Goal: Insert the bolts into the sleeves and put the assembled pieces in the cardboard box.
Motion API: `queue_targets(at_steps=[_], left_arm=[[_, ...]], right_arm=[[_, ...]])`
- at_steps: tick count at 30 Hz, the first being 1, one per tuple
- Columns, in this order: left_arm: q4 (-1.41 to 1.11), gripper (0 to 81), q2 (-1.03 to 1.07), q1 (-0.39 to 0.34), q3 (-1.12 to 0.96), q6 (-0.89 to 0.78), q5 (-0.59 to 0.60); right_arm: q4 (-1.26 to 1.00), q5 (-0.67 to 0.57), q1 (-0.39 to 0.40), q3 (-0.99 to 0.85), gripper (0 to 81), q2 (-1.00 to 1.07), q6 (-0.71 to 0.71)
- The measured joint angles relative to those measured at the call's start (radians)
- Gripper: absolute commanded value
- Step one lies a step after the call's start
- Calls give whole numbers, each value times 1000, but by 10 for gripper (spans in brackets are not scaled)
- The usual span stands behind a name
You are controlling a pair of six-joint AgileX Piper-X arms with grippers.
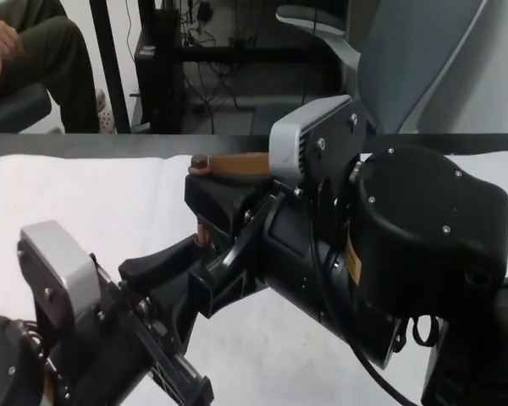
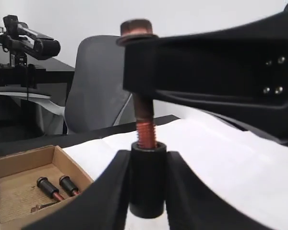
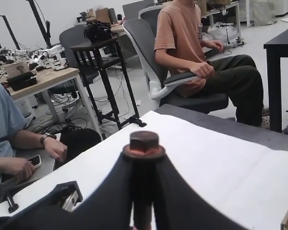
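Left wrist view: left gripper (image 2: 147, 158) clamps the sleeve (image 2: 147, 182), right gripper (image 2: 140, 67) pinches the bolt (image 2: 145, 134), tip just entering it, so seating and boxing remain, while three assembled pieces (image 2: 48, 186) lie in the cardboard box (image 2: 24, 155).

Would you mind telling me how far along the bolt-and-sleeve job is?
Done: three pieces that look assembled lie in the cardboard box. In hand: the left gripper holds a sleeve upright; the right gripper holds a bolt, threaded tip just inside its top. Left: seating that bolt and boxing the piece.
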Motion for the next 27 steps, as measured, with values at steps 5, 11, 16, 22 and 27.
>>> queue_targets(at_steps=[5,11,16,22,27], left_arm=[[-47,18,0,0,-6,2,-24],[-54,18,3,0,-9,2,-29],[2,18,3,22,-26,20,-32],[144,18,58,164,-132,84,36],[193,18,290,294,-332,81,168]], right_arm=[[1,-25,18,15,700,7,31],[-19,-26,29,17,678,4,44],[-58,15,37,21,678,-80,-28],[63,255,37,19,678,-353,-230],[319,334,37,17,678,-542,-215]])
